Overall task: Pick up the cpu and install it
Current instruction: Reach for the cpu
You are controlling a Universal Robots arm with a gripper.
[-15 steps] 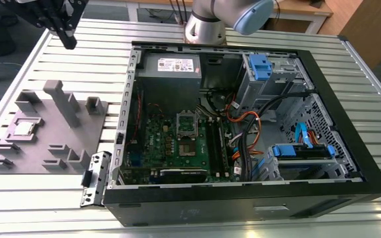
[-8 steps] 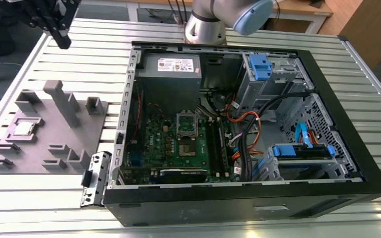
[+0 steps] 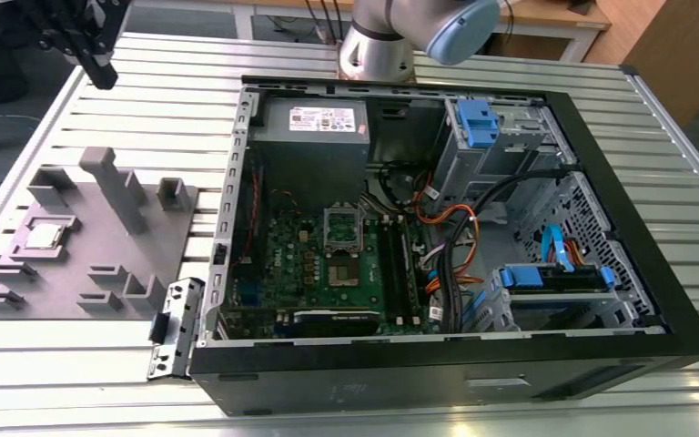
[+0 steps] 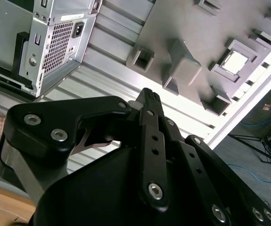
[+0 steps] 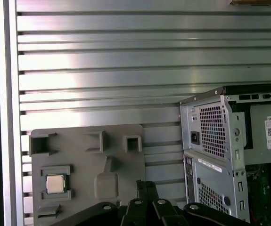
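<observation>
the cpu (image 3: 44,235) lies flat, metal top up, in a square pocket of the grey fixture plate (image 3: 167,241). the plate rests on the slatted table (image 3: 83,364) at the exterior view's left, beside the open computer case (image 3: 641,250). in the first wrist view the chip (image 5: 56,183) shows as a pale square framed by low grey walls.

the gripper (image 3: 105,77) hangs above the far end of the table, well apart from the cpu and not touching anything. in the second wrist view its fingertips (image 4: 148,95) appear pressed together with nothing between them, so the jaws look closed and empty. inside the case the green board (image 3: 301,264) lies flat, and the silver socket frame (image 3: 341,223) on it has a hollow middle.

the cpu is judged to be very light, thin and stiff. it would not bend in a grip, but it gives the fingers little height to bear on. the smooth metal top and narrow edges are likely slippery, so a skewed pinch could tip it or flick it out. the underside, hidden here, probably carries fine contacts and should not be scraped or pressed. the sound hold seems to be on two opposite side edges, fingers square to the chip, with light force. whether the pocket walls leave room for the fingers at those edges cannot be told.
</observation>
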